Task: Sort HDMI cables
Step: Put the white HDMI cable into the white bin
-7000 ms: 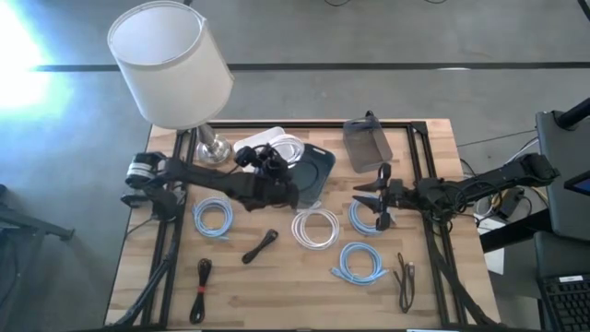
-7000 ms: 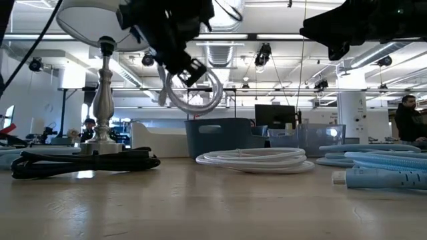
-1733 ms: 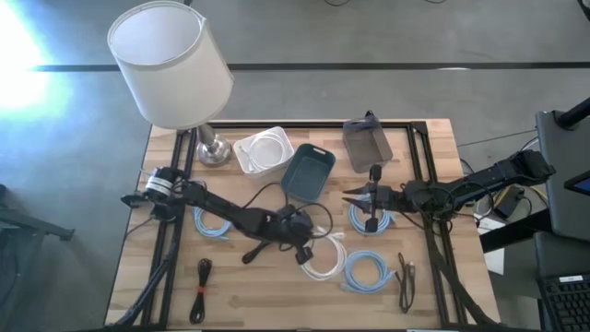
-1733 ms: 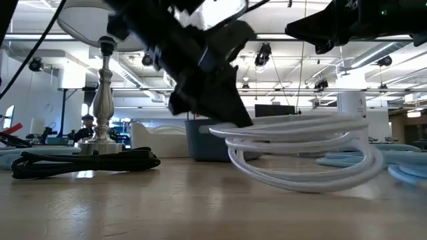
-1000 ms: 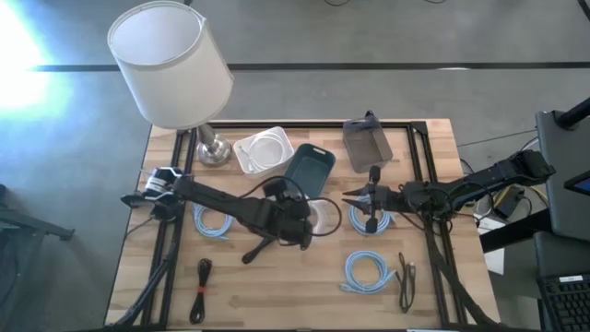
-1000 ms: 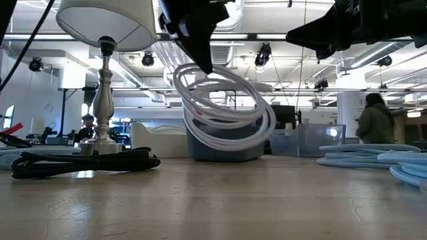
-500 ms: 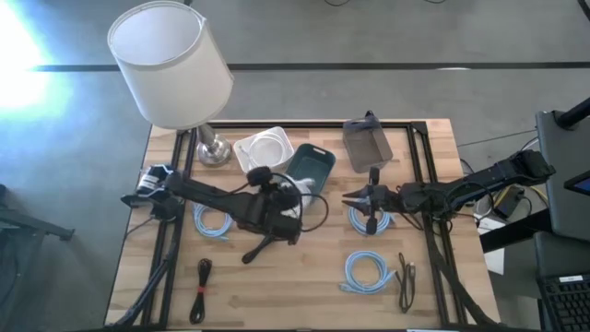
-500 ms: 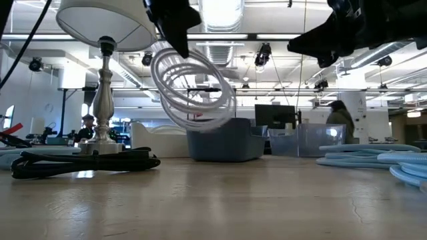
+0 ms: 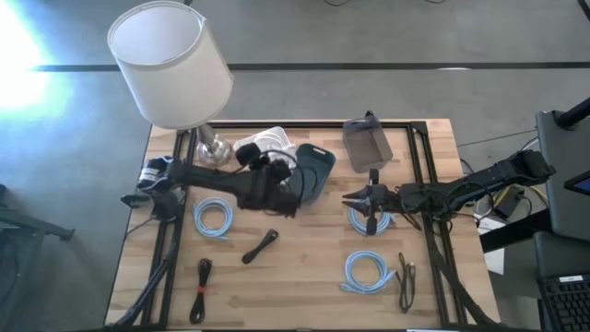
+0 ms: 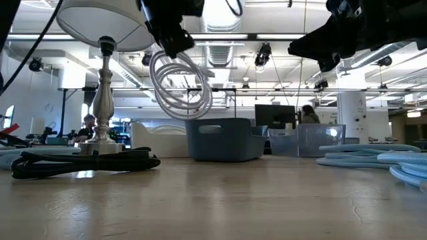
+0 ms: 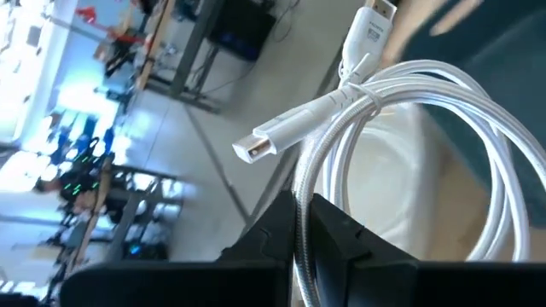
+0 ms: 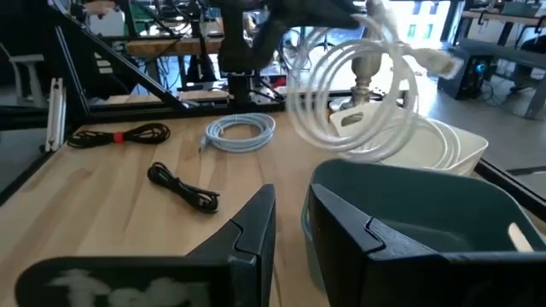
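My left gripper (image 9: 284, 184) is shut on a white coiled HDMI cable (image 10: 180, 83), which hangs in the air near the white bin (image 9: 261, 148) and the blue bin (image 9: 312, 171). The white bin holds another white coil. Light-blue coils lie at the table's left (image 9: 214, 219), right (image 9: 369, 221) and near right (image 9: 369, 270). Black bundles rest flat on the wood (image 9: 260, 246), (image 9: 203, 277), (image 9: 406, 277). My right gripper (image 9: 369, 207) hovers mostly shut over the right light-blue coil, touching nothing. My left gripper pinches the white coil's bundled strands (image 11: 300, 183) between its two fingers, at a spot on the ring a little away from the tied connector ends (image 11: 354, 94). The fingers come slanting down from above. The coil hangs below them, clear of the table and bins.
A tall lamp with a white shade (image 9: 171, 65) and metal base (image 9: 212, 148) stands at the far left, close to the white bin. A clear grey bin (image 9: 367, 143) sits at the far right. Bare wood lies in the middle and near the front edge.
My left gripper has carried the white coil up and toward the table's far edge, from over the middle to beside the white and blue bins, tipping its fingers closer to level. The coil has swung below it, staying clear of the table.
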